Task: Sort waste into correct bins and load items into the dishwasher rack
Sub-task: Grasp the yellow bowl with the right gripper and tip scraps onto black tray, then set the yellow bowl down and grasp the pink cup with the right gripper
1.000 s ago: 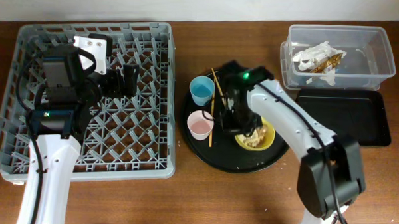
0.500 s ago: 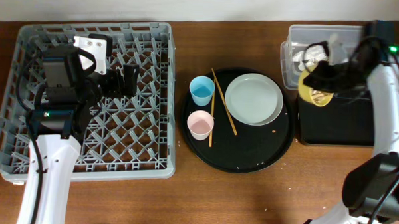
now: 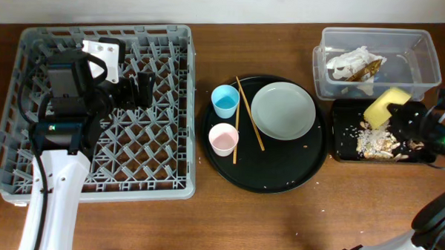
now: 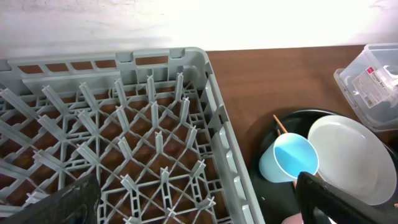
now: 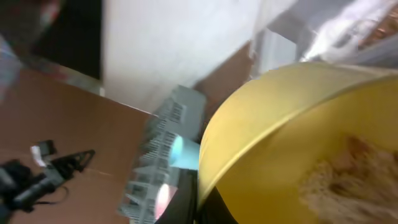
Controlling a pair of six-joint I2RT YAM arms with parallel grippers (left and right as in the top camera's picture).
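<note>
The right gripper (image 3: 398,115) is clamped on the rim of the yellow bowl (image 3: 386,106), which is tilted just ahead of it over the shallow black tray (image 3: 343,114). Beige food scraps (image 3: 373,142) lie on the tray below (more cling inside the bowl). The left gripper (image 3: 143,89) hovers with its jaws spread wide above the dishwasher rack (image 3: 101,186), with the light blue cup (image 4: 289,158) ahead to its right.

there are two cups, a pink cup (image 3: 223,139) and a light blue cup (image 3: 225,101), one yellow bowl (image 3: 386,107), one plate (image 3: 283,111), two chopsticks (image 3: 250,115), one round black tray (image 3: 280,173), one rack (image 3: 190,139), two bins, a clear tub (image 3: 431,58) and a shallow black tray (image 3: 343,119), one napkin clump (image 3: 349,63) and one scatter of food scraps (image 3: 374,142).
</note>
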